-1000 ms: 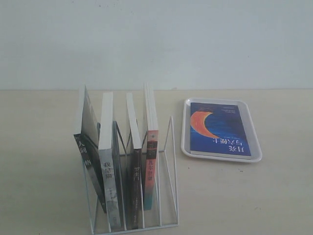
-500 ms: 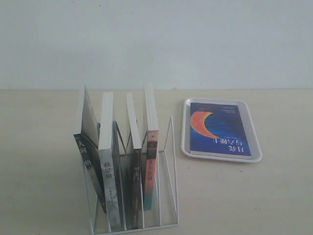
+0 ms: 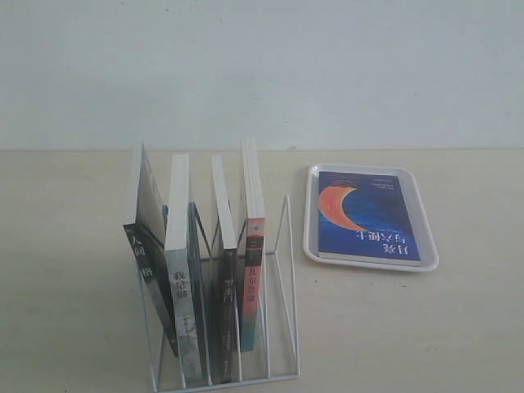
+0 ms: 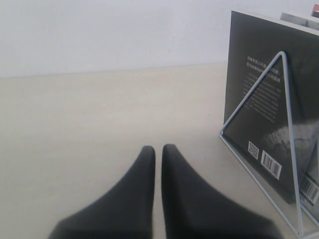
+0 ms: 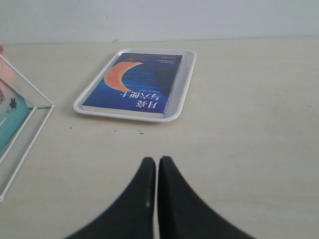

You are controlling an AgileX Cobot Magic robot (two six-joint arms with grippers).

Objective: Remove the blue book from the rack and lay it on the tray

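Observation:
The blue book with the orange crescent moon lies flat, cover up, inside the white tray on the right of the table; the right wrist view shows the book and the tray too. The white wire rack stands at front left and holds several other upright books. My left gripper is shut and holds nothing, low over bare table beside the rack. My right gripper is shut and holds nothing, a short way in front of the tray. Neither gripper appears in the exterior view.
In the rack stand a dark-covered book, a grey-spined one, a dark-spined one and a red-and-teal-spined one. The rack's outermost slot nearest the tray has no book. A pale wall runs behind the table.

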